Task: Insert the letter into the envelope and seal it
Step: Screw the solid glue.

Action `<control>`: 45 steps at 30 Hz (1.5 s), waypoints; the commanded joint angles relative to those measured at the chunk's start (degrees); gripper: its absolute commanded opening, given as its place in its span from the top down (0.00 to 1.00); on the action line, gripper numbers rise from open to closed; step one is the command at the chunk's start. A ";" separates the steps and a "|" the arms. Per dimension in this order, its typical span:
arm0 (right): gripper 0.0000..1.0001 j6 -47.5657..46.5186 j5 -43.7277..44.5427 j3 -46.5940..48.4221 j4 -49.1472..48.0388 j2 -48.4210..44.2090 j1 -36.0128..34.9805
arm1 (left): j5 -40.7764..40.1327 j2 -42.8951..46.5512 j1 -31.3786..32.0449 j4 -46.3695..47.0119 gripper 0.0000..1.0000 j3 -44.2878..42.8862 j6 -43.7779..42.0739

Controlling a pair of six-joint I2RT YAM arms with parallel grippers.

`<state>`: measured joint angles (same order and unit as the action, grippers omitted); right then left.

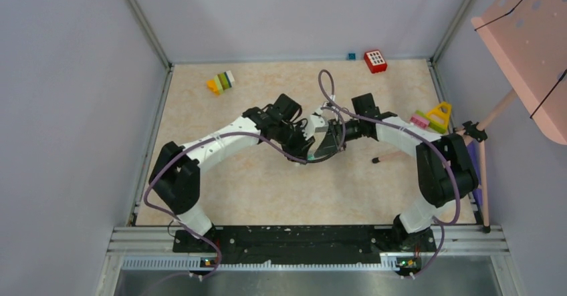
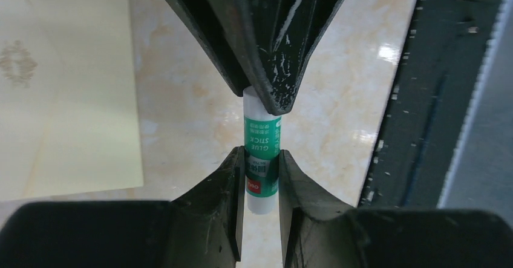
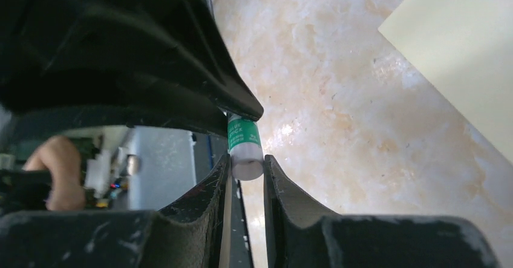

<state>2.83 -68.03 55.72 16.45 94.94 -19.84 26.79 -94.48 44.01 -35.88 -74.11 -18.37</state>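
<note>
Readable print: a single label

The glue stick (image 2: 261, 159) wears a green label (image 2: 264, 136) with white capitals "GLUE STICK" running across its width; the smaller print beside them is too fine to read; the ornamental mark (image 2: 18, 62) on the envelope (image 2: 78, 117) shows no legible letters.

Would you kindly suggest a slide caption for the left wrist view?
Left end effector clamps a green glue stick while the cream envelope lies nearby.
</note>
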 commanded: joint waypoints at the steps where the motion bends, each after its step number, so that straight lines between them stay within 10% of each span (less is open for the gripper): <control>1: 0.95 -20.47 -2.01 3.18 13.26 -4.35 -2.54 | 22.26 -3.17 -5.78 -7.46 1.00 -6.43 0.02; 10: 0.91 -24.36 -2.28 0.28 9.23 -11.57 -4.66 | 41.67 -8.15 -9.90 -13.59 1.00 -7.93 -2.43; 18: 0.57 -16.82 -0.02 -1.70 2.39 -15.65 -5.13 | 42.70 -8.72 -10.95 -15.16 1.00 -8.71 -3.58; 25: 0.41 -7.17 -10.29 4.75 6.25 -7.69 -1.36 | 30.01 -2.23 -11.00 -8.98 1.00 -6.17 -0.45; 33: 0.40 18.46 -10.69 -0.11 -15.84 -3.16 1.63 | 10.68 3.82 -7.80 -1.56 1.00 -0.97 -0.25; 45: 0.46 20.22 -5.36 1.97 -11.98 5.05 1.73 | -12.81 6.55 2.04 6.88 1.00 3.59 -2.46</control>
<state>21.80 -74.96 56.25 5.30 98.94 -18.20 21.91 -90.87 45.52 -34.24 -71.02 -19.92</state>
